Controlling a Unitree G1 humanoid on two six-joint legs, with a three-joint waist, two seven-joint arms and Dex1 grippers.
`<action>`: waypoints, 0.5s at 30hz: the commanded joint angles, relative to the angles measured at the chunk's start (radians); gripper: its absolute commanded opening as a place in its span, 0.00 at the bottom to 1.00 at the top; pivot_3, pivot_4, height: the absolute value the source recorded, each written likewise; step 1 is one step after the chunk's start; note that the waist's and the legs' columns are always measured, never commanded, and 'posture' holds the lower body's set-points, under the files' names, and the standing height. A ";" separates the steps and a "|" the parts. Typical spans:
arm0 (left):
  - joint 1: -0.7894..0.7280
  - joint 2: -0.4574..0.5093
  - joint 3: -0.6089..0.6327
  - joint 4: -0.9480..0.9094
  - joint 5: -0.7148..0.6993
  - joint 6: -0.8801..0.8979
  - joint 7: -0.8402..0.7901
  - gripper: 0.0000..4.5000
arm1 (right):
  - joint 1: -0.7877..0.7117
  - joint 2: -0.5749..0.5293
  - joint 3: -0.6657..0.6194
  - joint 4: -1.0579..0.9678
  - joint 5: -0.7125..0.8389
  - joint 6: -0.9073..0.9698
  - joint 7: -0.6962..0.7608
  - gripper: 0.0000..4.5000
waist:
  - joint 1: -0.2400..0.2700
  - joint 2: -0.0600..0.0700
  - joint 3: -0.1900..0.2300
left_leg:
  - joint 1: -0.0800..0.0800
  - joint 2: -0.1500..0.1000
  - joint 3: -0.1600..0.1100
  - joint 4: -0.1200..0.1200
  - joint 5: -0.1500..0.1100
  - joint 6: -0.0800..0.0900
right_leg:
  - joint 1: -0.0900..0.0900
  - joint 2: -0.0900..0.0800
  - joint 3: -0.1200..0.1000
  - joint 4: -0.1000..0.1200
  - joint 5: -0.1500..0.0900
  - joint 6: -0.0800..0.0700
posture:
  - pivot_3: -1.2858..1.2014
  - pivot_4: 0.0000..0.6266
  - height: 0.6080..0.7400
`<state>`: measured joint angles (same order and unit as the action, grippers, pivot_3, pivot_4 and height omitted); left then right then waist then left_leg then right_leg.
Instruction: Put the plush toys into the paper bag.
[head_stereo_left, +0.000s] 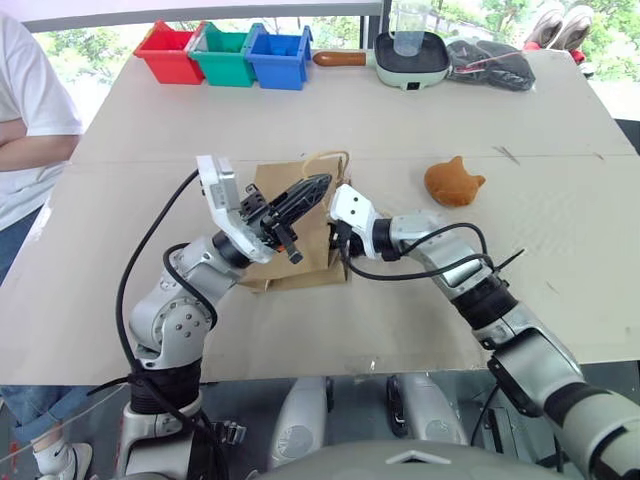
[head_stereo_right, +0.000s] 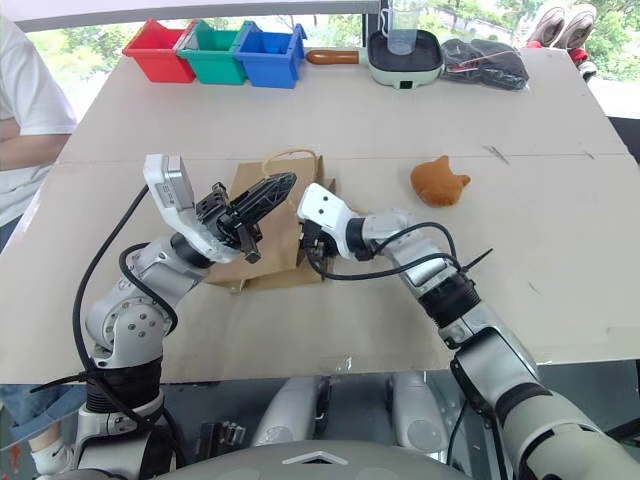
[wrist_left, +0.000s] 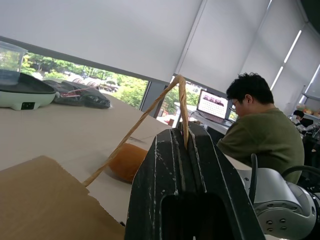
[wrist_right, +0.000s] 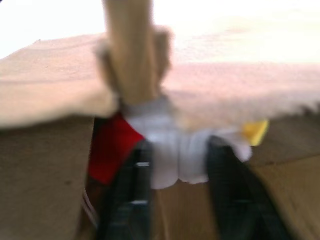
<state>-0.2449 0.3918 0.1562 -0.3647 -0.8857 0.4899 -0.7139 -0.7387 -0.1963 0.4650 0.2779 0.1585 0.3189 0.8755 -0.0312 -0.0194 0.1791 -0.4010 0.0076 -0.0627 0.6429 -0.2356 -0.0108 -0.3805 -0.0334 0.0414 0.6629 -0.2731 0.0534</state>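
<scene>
— Starting nearest: what has the left gripper (head_stereo_left: 305, 195) got?

— Clenched on one rope handle (wrist_left: 181, 107) of the paper bag (head_stereo_right: 268, 240), which rests on the desk (head_stereo_left: 300, 330). Thin kraft paper, light, creases easily; the handle is the sound place to hold it.

— Next item, the right gripper (wrist_right: 175, 165)?

— At the bag's mouth, fingers (wrist_right: 132, 195) apart either side of the white plush toy (wrist_right: 170, 150), its red base and yellow tuft just showing under the bag's edge. Whether it grasps the toy or has let go, I cannot tell.

— How will that toy handle?

— Soft and light by its looks; it should squash under a pinch and drop without harm. Take it across the body.

— Farther out?

— The orange cat-head plush toy (head_stereo_left: 453, 182), on the desk beyond the bag, well apart from it, untouched. Rounded, so grip across its middle.

— Far edge?

— Red, green and blue bins (head_stereo_left: 224, 53), an electric pan (head_stereo_left: 411, 55).
</scene>
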 joint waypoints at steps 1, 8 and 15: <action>0.001 -0.005 0.021 -0.046 0.003 -0.038 0.004 0.00 | 0.019 -0.086 -0.100 -0.124 0.040 0.028 0.045 0.64 | 0.005 0.000 0.000 | 0.000 0.000 0.000 0.000 0.000 0.000 | 0.000 -0.001 0.000 0.000 0.000 0.000 | 0.52 0.24 1.00; -0.042 -0.042 0.034 -0.035 -0.034 -0.050 0.032 0.00 | 0.108 -0.345 -0.404 -0.425 0.159 0.262 -0.019 0.64 | 0.017 0.001 0.000 | -0.001 -0.001 0.000 0.000 0.000 0.000 | 0.000 -0.001 0.000 0.000 0.000 0.000 | 0.52 0.24 1.00; -0.127 -0.075 0.063 -0.051 -0.157 -0.005 0.106 0.00 | 0.035 -0.418 -0.298 -0.094 -0.091 0.302 -0.179 0.64 | 0.009 0.000 0.000 | 0.001 0.000 0.005 0.000 0.000 0.000 | 0.000 0.000 0.001 0.000 0.000 0.000 | 0.52 0.24 1.00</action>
<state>-0.3433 0.3206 0.2003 -0.3689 -0.9893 0.4793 -0.6276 -0.6799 -0.6202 0.1401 0.1381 0.1139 0.6128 0.7232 -0.0227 -0.0190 0.1795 -0.4004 0.0074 -0.0569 0.6431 -0.2356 -0.0107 -0.3801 -0.0331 0.0427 0.6630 -0.2731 0.0534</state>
